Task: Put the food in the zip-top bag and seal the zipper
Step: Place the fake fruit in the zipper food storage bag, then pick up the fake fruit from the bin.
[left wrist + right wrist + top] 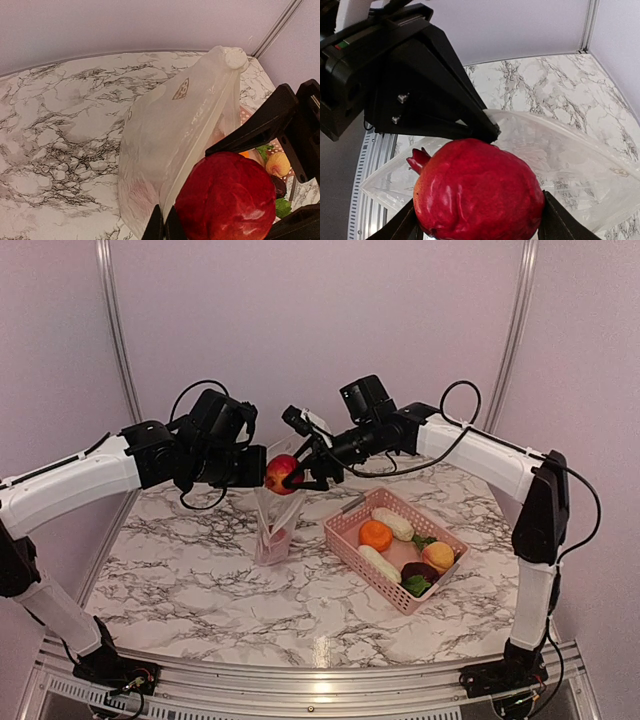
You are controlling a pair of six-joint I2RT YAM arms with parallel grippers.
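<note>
My left gripper [262,468] [165,227] is shut on the mouth edge of the zip-top bag [275,530] [170,130], pinching it at the whitish zipper [197,150]. The bag hangs from that grip, its bottom on the marble. My right gripper [300,475] [479,222] is shut on a red pomegranate [282,473] [225,200] [480,190], held at the bag's mouth right beside the left fingers. The bag [565,160] spreads out below the fruit. More food lies in the pink basket [345,540]: an orange piece [376,535], two white oblong ones [392,523], a peach one [437,556].
The basket stands right of the bag on the marble table [200,580], also holding a dark purple piece [420,572] and green leaves [417,585]. Pale lilac walls with metal posts [115,320] close the back. A metal rail [300,680] runs along the near edge.
</note>
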